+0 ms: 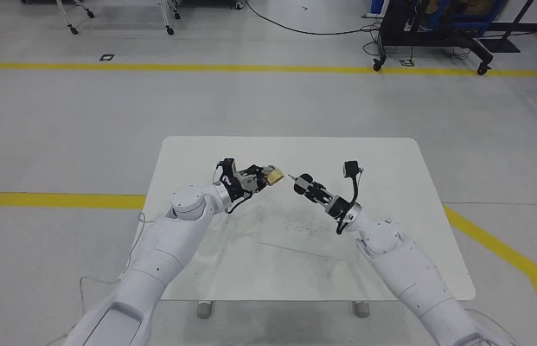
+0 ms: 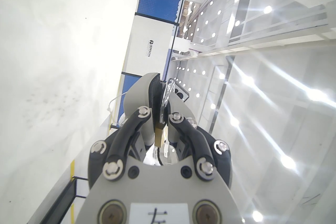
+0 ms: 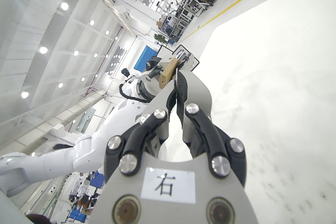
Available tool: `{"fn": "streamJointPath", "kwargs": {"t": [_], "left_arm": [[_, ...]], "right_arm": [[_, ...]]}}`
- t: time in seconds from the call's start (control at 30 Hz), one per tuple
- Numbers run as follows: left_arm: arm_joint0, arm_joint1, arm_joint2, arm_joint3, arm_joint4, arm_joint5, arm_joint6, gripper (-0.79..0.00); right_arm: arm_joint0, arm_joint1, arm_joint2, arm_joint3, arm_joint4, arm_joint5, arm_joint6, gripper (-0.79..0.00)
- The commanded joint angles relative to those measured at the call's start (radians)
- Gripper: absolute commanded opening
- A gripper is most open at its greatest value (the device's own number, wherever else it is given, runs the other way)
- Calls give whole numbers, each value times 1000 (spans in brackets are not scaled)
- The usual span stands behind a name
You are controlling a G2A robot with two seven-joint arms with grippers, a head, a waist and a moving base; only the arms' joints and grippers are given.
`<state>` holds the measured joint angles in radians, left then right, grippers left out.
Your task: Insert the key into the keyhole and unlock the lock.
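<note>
Black rubber, item one, nearest you: the pads (image 3: 183,93) of your right gripper (image 3: 179,76), pressed together to a thin slit. What they pinch is hidden from the wrist camera. In the top view a slim metal tip, the key (image 1: 292,179), projects from that gripper (image 1: 302,182) toward the robot's left, so count it as clamped on the key.

Item two, just past that tip: the lock (image 1: 272,176), brass-bodied, carried above the table (image 1: 380,164) and not resting on it. Key tip and lock stand apart by a small gap. In the right wrist view the lock (image 3: 167,72) sits just beyond the gripper's tip and a little off the line of the pads, with one end face turned your way. You cannot make out the keyhole for certain.

Item three, farther on: the left gripper (image 1: 258,177), closed narrow on the lock. Its steel shackle (image 2: 167,95) is caught between the fingers (image 2: 147,93), and the lock (image 2: 158,137) shows brass nearer the palm.

Relation to note: the key's long axis runs roughly along the line joining the two grippers, and the lock lies ahead of it. Insertion likely calls for a small sideways correction from your right arm, then a straight push along that axis. A skewed approach risks the tip skidding off the brass face.
</note>
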<state>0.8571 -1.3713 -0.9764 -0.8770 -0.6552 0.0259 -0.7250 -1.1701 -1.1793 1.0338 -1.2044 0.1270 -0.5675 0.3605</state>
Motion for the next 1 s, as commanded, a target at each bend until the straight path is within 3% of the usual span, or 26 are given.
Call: {"fn": "streamJointPath", "kwargs": {"t": [0.0, 0.13, 0.3, 0.97], "left_arm": [[-6, -2, -6, 15, -7, 3, 15, -785], [-13, -9, -8, 28, -20, -2, 25, -785], [-23, -17, 2, 47, -3, -13, 43, -785], [-38, -36, 29, 70, 110, -43, 102, -785]], "right_arm": [[-24, 3, 17, -40, 22, 48, -8, -785], [-66, 2, 22, -128, 72, 213, -10, -785], [-83, -9, -17, -184, -23, 325, -109, -785], [-69, -51, -50, -179, -1, 389, -200, -785]]}}
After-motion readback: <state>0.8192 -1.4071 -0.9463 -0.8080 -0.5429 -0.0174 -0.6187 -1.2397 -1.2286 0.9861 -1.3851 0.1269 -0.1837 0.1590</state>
